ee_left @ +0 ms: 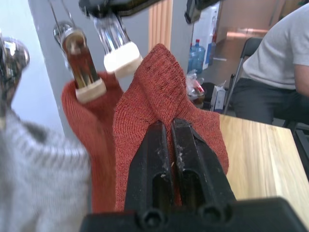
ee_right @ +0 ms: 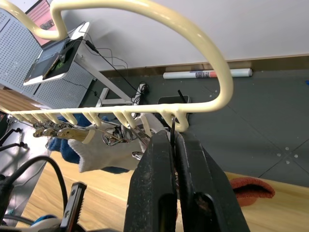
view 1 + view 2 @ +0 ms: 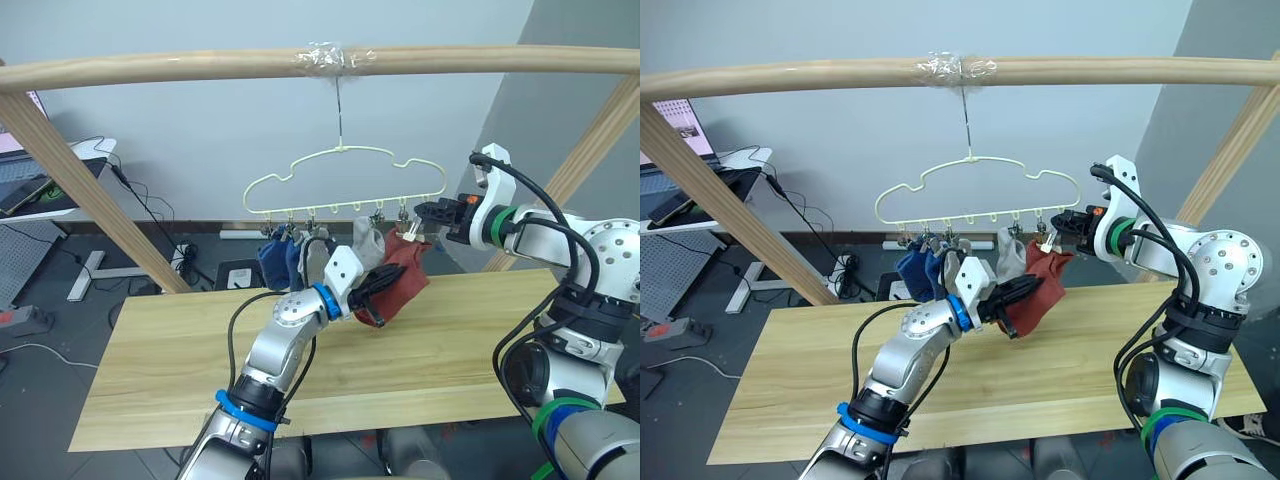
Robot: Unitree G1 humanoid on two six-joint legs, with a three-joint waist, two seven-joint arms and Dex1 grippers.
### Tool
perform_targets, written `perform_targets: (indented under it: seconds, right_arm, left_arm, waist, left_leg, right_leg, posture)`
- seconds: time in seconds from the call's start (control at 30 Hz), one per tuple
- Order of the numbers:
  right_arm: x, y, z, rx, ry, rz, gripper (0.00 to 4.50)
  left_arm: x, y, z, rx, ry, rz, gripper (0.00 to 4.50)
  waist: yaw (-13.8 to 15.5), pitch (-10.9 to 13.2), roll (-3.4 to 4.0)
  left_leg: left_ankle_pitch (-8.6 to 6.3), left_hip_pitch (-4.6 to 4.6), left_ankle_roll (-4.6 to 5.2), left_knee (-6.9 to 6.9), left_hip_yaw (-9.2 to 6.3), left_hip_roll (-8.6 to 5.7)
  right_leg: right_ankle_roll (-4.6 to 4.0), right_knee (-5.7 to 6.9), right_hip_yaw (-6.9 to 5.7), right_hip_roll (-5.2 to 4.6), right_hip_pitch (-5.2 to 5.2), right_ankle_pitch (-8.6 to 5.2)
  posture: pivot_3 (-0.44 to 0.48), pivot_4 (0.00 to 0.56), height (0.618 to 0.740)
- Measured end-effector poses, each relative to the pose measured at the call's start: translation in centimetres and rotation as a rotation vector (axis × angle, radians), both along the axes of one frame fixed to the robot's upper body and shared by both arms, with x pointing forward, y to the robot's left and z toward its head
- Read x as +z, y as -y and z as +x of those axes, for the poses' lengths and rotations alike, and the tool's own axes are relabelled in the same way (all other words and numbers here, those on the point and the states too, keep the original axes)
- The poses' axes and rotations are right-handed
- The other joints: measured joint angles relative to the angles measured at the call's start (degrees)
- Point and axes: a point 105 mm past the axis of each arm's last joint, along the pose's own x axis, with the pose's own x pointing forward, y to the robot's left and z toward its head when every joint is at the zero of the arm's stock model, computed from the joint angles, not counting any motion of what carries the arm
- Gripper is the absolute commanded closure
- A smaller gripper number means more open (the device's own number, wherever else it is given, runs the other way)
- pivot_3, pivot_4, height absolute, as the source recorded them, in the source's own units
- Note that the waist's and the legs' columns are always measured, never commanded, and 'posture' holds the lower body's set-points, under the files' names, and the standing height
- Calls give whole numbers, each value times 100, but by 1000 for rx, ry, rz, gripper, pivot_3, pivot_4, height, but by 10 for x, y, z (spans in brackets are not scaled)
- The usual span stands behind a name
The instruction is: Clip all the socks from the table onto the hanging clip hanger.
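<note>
Left hand (image 3: 374, 296) pinching red sock (image 3: 402, 278) | right hand (image 3: 428, 214) squeezing end clip (image 1: 118, 43) on hanger (image 3: 345, 178) | risk: sock slips out if the clip shuts off-target

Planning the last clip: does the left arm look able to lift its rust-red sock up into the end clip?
Probably yes. The left tool grips the rust-red sock just below the end clip, which the right tool pinches; nothing lies between.

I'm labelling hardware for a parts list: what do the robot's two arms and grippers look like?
Both arms are silver-grey metal with black cables looped outside. The left arm wears blue rings, the right arm green ones and a white wrist housing. Each gripper, left and right, has two black fingers.
</note>
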Motion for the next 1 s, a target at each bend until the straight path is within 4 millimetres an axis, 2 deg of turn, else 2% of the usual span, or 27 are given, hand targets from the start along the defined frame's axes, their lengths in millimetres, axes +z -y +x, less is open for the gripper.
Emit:
perform_targets:
  seconds: [0.4,0.5,0.77,0.83,0.87,1.0]
  right_arm:
    - [-4,-2,-5,-3,-21,9,4500]
    - [-3,-1,-6,0,-22,7,3714]
    - [-3,3,-5,-11,-33,31,799]
    - [-1,8,-5,-29,-24,51,104]
    - [1,11,-5,-40,-16,63,0]
    - [0,30,-10,-122,40,70,0]
  left_arm:
    - [9,4,16,64,50,1,4447]
    - [10,4,16,62,57,-2,4500]
    - [11,10,9,2,31,-28,4500]
    - [9,10,9,-4,18,-22,4038]
    - [8,10,9,-7,11,-18,3875]
    - [1,11,8,-21,-32,3,2654]
  waist:
    - [-2,0,0]
    - [1,0,0]
    - [4,0,0]
    - [7,0,0]
    - [7,0,0]
    - [12,0,0]
  left_leg:
    - [0,-1,0,1,-1,0]
    - [0,-3,0,2,-1,0]
    - [0,-3,0,2,-1,0]
    - [0,-3,1,2,-1,0]
    - [0,-3,1,2,-1,0]
    - [0,-5,0,2,-3,-1]
  right_leg:
    - [3,1,0,1,0,-1]
    - [4,0,0,1,0,-2]
    - [26,0,-1,1,0,-15]
    - [26,0,0,1,0,-15]
    - [26,0,0,1,0,-15]
    - [30,-1,-2,1,1,-17]
  posture:
    - [-201,124,740]
    - [-193,123,740]
    - [-190,119,740]
    - [-191,116,740]
    - [-191,115,740]
    - [-198,111,740]
